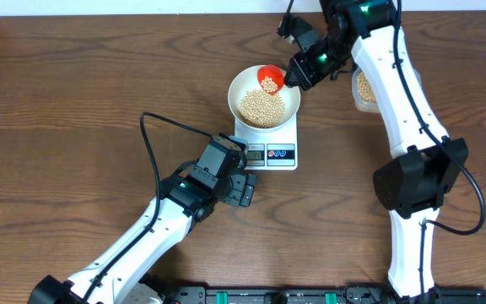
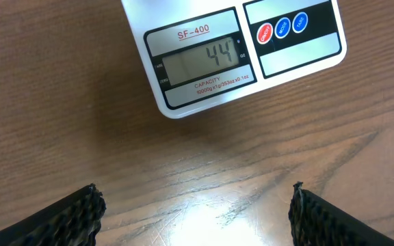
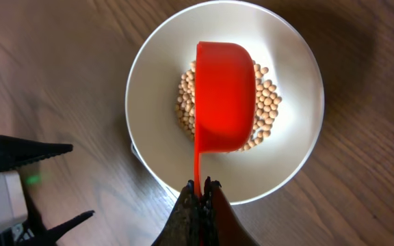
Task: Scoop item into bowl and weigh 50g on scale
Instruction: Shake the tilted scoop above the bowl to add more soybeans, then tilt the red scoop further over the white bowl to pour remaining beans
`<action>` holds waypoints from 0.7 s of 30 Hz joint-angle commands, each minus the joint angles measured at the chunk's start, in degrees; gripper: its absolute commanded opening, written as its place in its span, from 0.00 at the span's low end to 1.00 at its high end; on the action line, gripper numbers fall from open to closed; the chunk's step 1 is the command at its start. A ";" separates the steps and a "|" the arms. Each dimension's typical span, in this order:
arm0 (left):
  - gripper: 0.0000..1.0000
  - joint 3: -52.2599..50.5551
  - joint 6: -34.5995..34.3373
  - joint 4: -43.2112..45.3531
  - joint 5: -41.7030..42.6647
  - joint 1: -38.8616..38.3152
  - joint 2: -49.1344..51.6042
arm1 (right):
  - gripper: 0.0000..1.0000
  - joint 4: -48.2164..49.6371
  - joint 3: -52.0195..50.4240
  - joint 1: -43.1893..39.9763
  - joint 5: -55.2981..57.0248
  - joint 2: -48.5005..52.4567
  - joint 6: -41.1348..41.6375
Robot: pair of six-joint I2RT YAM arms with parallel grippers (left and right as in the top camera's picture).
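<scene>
The white bowl sits on the white scale and holds a heap of pale-tan beans. My right gripper is shut on the handle of a red scoop held over the bowl's far right side, with a few beans in it. In the right wrist view the scoop covers the beans in the bowl, jaws pinching its handle. The scale display reads 44. My left gripper is open and empty just in front of the scale.
A clear tub of beans stands at the right of the scale, partly hidden behind my right arm. A black cable loops along my left arm. The table's left edge shows at the far left.
</scene>
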 commanded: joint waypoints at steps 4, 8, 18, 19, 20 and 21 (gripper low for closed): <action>0.89 -0.09 0.59 -0.15 -0.31 0.24 -0.70 | 0.01 0.00 1.20 1.75 4.57 -2.08 -0.70; 0.89 -0.09 0.59 -0.15 -0.31 0.24 -0.70 | 0.01 -0.02 1.20 1.77 4.57 -2.08 -0.70; 0.89 -0.09 0.59 -0.15 -0.31 0.24 -0.68 | 0.01 0.44 1.20 1.79 4.57 -2.08 -1.49; 0.89 -0.09 0.59 -0.15 -0.31 0.24 -0.68 | 0.01 0.52 1.20 1.79 4.57 -2.08 -1.88; 0.89 -0.09 0.59 -0.15 -0.31 0.24 -0.70 | 0.01 0.66 1.20 1.79 4.57 -2.08 -2.27; 0.89 -0.09 0.59 -0.15 -0.31 0.24 -0.68 | 0.01 0.72 1.20 1.79 4.57 -2.08 -2.49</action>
